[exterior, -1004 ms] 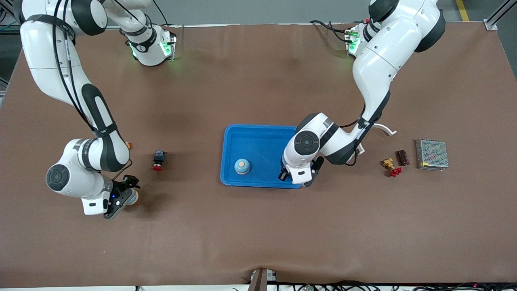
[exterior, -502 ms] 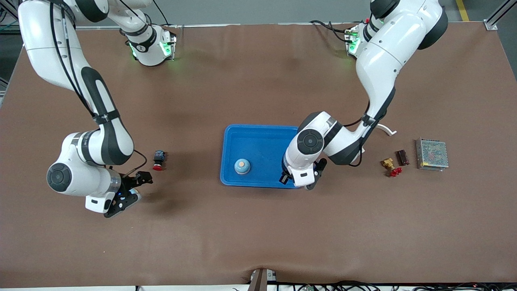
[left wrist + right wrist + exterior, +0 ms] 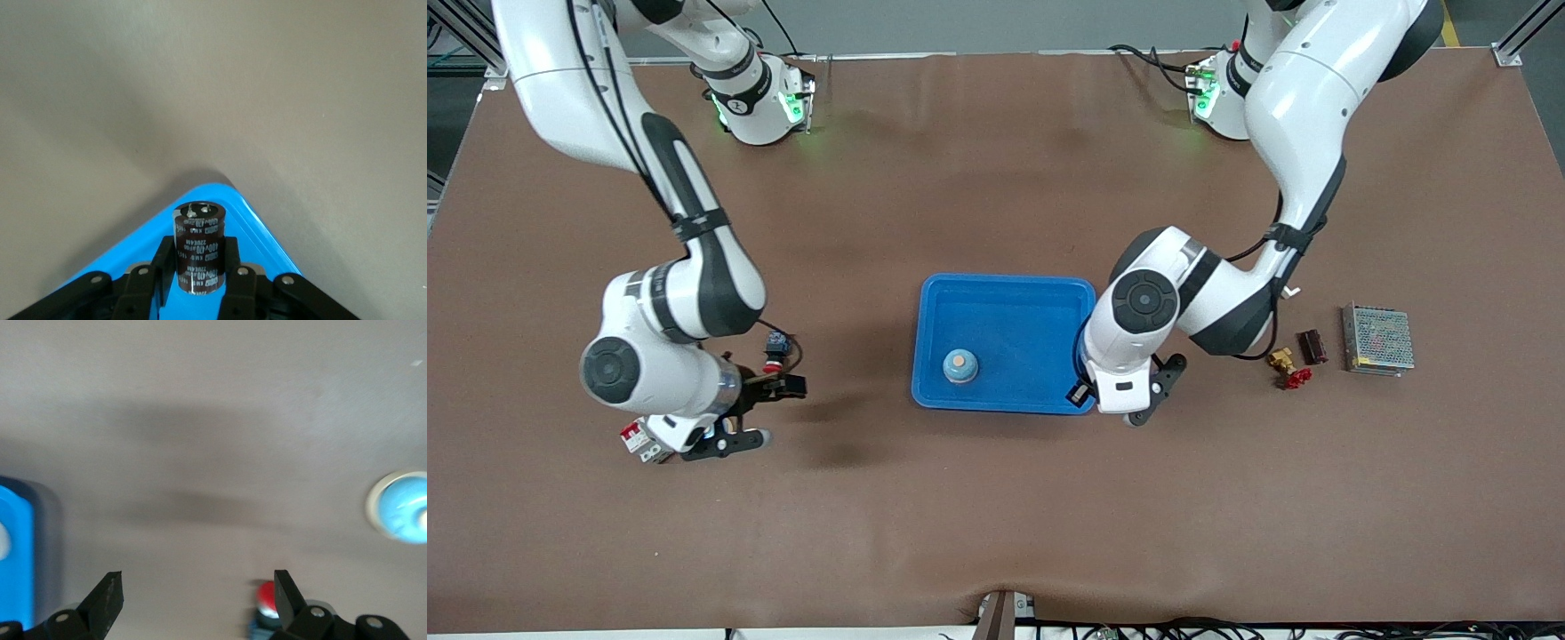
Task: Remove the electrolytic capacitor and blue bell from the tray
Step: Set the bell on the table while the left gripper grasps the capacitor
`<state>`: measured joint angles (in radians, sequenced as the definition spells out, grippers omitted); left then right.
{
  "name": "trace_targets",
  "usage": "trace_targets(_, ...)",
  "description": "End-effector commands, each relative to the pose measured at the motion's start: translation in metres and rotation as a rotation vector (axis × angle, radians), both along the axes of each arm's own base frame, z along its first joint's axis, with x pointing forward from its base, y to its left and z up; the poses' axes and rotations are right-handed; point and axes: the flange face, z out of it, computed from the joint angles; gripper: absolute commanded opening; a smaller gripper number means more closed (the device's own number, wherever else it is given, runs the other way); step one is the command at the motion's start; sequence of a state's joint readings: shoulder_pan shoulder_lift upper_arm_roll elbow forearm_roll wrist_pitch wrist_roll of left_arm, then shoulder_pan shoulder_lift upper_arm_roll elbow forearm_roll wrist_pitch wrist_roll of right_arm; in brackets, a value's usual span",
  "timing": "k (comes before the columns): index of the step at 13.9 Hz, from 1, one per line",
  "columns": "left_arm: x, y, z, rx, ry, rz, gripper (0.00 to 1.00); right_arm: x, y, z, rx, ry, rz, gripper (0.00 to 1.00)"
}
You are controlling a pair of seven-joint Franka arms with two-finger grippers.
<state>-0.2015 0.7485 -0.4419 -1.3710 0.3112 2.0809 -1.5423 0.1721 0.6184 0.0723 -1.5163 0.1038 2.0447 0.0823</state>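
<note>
The brown worktop (image 3: 996, 498) carries it all, and the bright blue shallow plastic tray (image 3: 1005, 307) with its raised rim sits mid-table. The left arm reaches down over the tray's corner toward its own end of the table, and the left gripper (image 3: 198, 283) is clenched on the dark cylindrical electrolytic capacitor (image 3: 199, 245), held on its side, long axis level, printed side showing. In the left wrist view the capacitor hangs right above the tray's rounded corner, with bare worktop just outside the rim; by my reading, a short carry off that corner clears it.

Inside the tray, the small round blue bell (image 3: 960, 365) with its orange centre stands near the rim closest to the front camera, toward the right arm's end. The right gripper (image 3: 751, 413) is released, fingers spread wide, over bare worktop well apart from the tray, with a red-capped push button (image 3: 775, 350) just beside it. The right arm looks the likelier one for the bell.
</note>
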Motion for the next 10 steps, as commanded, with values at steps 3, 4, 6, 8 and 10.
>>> trace_targets(3, 0.008, 0.036, 0.03, 0.029, 0.018, -0.055, 0.0, -0.023, 0.066, 0.016, -0.023, 0.01, -0.196, 1.0)
trace_targets(4, 0.007, 0.04, 0.035, 0.037, 0.031, -0.079, 0.0, -0.027, 0.078, 0.016, -0.027, 0.013, -0.219, 1.0)
trace_targets(6, 0.015, 0.067, 0.037, 0.047, 0.062, -0.062, 0.0, -0.033, 0.098, 0.018, -0.03, 0.009, -0.257, 1.0)
trace_targets(8, 0.019, 0.084, 0.037, 0.062, 0.086, -0.044, 0.0, -0.038, 0.115, 0.017, -0.03, 0.0, -0.289, 1.0)
trace_targets(10, 0.023, 0.106, 0.036, 0.075, 0.11, -0.072, 0.0, -0.046, 0.135, 0.017, -0.032, -0.003, -0.318, 1.0)
